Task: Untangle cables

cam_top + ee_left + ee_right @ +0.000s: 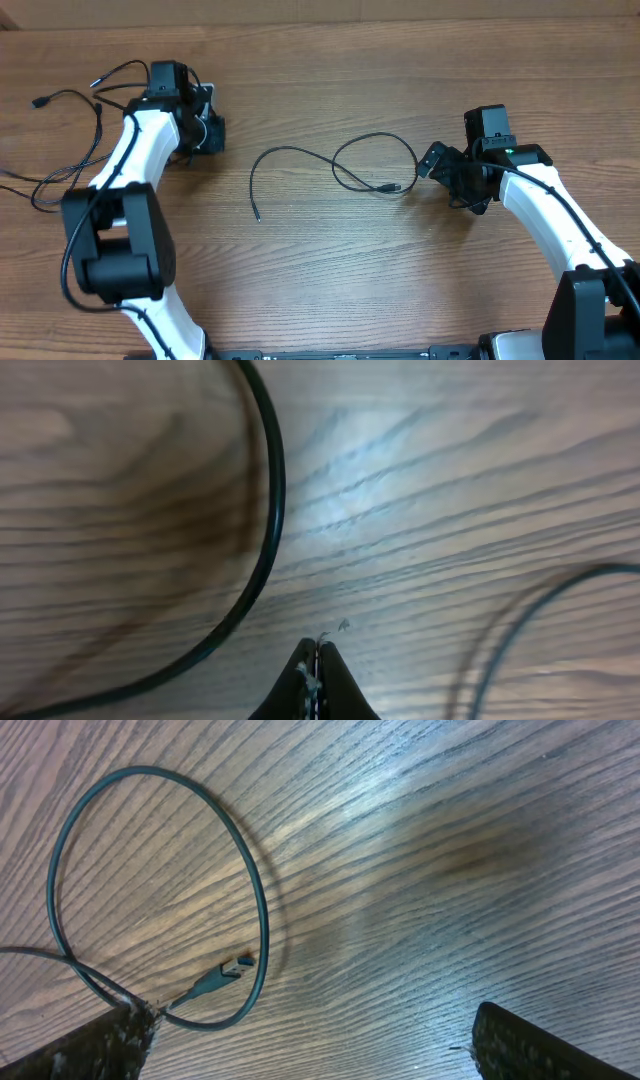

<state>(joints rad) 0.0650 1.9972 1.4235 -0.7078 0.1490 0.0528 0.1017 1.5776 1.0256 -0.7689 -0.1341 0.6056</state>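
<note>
Looped cable (258, 900) ahead-left of the wide-spread right gripper (310, 1020).
Overhead and left wrist views show other cables (38, 101) behind the tightly closed left gripper (318, 675).

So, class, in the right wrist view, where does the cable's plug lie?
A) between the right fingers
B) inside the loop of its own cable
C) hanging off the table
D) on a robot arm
B: the plug rests on the table inside the ring formed by the cable, apart from the fingers.
</note>
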